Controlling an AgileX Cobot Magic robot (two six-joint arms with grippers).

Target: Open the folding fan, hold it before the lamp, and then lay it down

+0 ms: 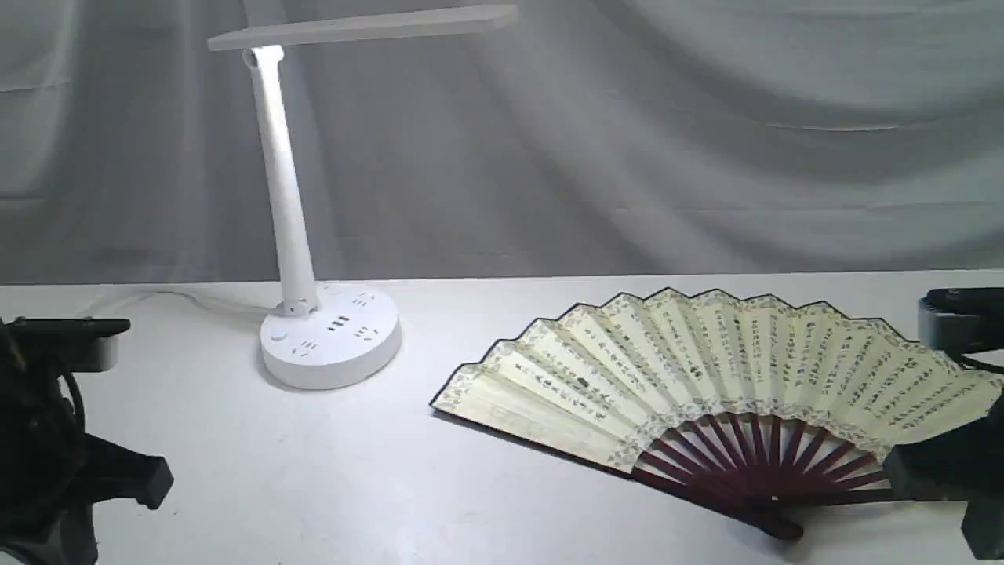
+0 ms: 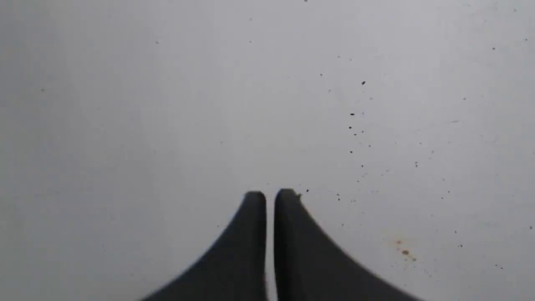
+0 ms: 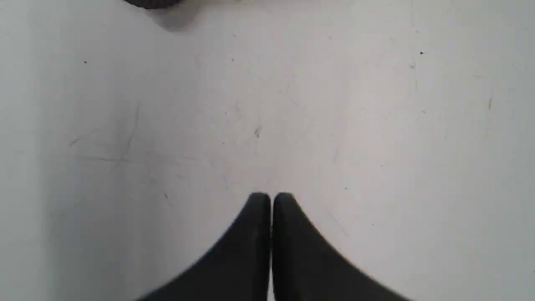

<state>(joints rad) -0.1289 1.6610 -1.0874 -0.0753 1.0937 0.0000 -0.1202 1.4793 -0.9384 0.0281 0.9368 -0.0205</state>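
The folding fan (image 1: 706,369) lies spread flat, cream calligraphed leaf, maroon ribs.

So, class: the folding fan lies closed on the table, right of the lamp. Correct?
No: the exterior view shows the folding fan spread open, not closed. It does lie on the table, right of the lamp.

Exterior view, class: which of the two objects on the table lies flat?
The cream pleated paper fan with dark maroon ribs, spread open; the white plastic desk lamp stands upright on its round base.
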